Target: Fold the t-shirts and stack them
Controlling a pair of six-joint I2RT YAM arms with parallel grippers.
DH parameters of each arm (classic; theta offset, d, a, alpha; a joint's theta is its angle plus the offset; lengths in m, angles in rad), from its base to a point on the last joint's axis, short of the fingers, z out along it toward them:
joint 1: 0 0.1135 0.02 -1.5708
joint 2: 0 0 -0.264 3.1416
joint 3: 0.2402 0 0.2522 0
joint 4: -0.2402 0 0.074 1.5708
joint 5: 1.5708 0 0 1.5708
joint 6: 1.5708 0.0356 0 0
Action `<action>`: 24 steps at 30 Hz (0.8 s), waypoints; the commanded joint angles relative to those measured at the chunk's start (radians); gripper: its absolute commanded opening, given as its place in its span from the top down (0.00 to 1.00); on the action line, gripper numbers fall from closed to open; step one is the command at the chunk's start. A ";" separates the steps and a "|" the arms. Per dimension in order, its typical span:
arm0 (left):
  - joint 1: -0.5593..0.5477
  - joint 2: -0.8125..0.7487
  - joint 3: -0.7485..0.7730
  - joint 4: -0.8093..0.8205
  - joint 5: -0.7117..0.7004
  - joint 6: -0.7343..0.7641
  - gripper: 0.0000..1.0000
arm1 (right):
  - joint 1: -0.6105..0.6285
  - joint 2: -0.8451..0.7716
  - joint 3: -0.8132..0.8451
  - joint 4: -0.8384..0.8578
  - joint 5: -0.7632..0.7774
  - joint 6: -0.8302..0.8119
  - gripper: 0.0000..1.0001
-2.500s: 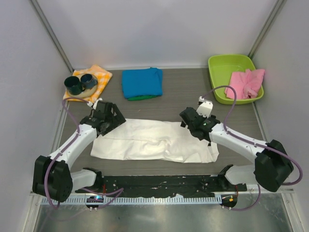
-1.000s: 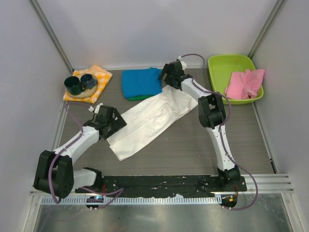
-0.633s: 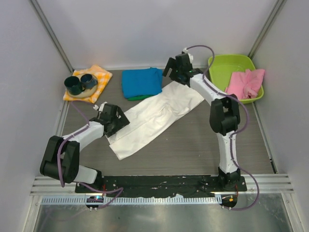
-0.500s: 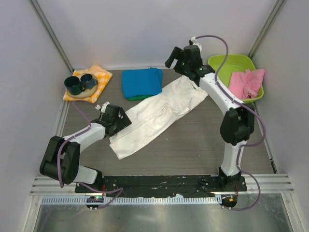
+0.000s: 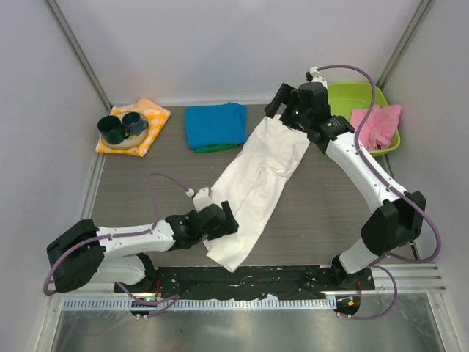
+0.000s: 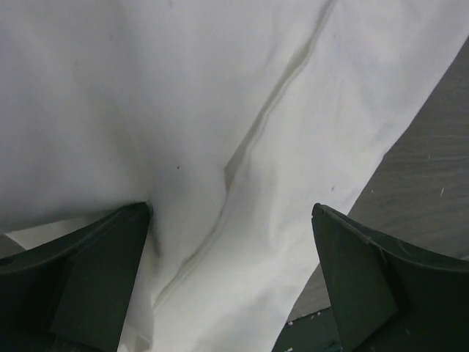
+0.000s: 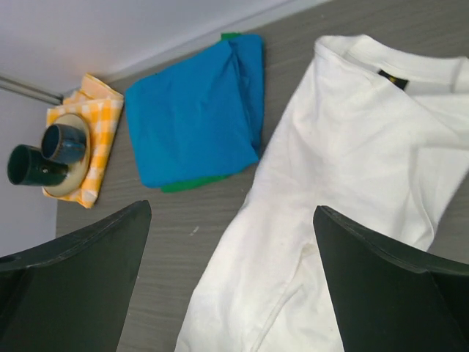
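A white t-shirt (image 5: 256, 183), folded into a long strip, lies diagonally on the table with its plain side up; no print shows. Its collar end (image 7: 381, 66) points to the back. My left gripper (image 5: 220, 218) is open low over the strip's near end, the cloth (image 6: 242, 110) spanning between its fingers (image 6: 229, 213). My right gripper (image 5: 287, 111) is open and hovers above the collar end (image 7: 231, 213), holding nothing. A folded turquoise-blue t-shirt (image 5: 215, 125) lies on a green one (image 5: 212, 149) at the back centre; both show in the right wrist view (image 7: 194, 125).
An orange-and-white checked cloth (image 5: 146, 121) with two dark cups (image 5: 121, 126) sits at the back left. A lime-green bin (image 5: 341, 99) holding a pink cloth (image 5: 375, 125) stands at the back right. A black strip (image 5: 242, 279) runs along the near edge.
The white shirt swung from lying across the table to a steep diagonal. My left gripper moved right and nearer along with its near end. My right gripper moved to the back and rose, still open, above the collar.
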 commanded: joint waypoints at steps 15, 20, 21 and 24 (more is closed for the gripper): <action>-0.567 0.588 0.689 -0.252 -0.111 -0.224 0.00 | 0.000 -0.345 -0.121 -0.211 0.140 -0.090 0.00; -0.587 0.586 0.822 -0.294 -0.117 -0.140 0.00 | -0.002 -0.345 -0.138 -0.239 0.182 -0.113 0.00; -0.587 0.566 0.825 -0.319 -0.120 -0.140 0.00 | 0.000 -0.340 -0.147 -0.236 0.186 -0.113 0.00; -0.593 0.464 0.793 -0.368 -0.143 -0.146 0.00 | 0.001 -0.311 -0.181 -0.218 0.177 -0.110 0.00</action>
